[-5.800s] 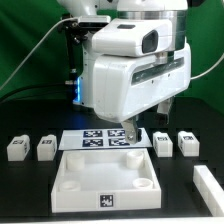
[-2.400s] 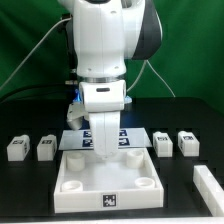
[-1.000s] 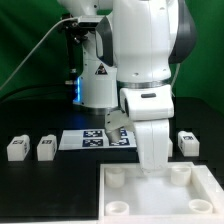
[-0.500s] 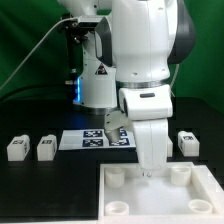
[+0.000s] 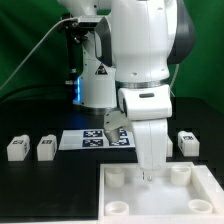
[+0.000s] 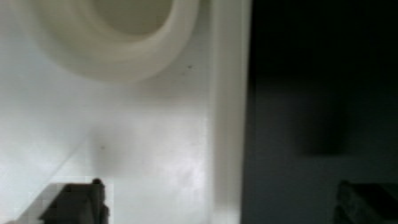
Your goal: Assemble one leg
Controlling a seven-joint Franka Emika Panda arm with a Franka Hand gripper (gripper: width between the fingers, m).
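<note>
Obstacles: big white square plastic tray [image 5: 150, 205], white robot arm [image 5: 145, 100] above it; free: black table [image 5: 50, 190] before small white oblong legs [image 5: 15, 148]

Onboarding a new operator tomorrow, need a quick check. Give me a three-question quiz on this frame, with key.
1. How many legs show in the exterior view?
2. True or false: the gripper holds a leg.
3. The gripper hangs over: A) a left leg, B) the tray, C) a right leg.
Key:
1. Four: two at the exterior view's left, two at its right.
2. False. In the wrist view its fingers stand wide apart, with no leg between them.
3. B.
</note>
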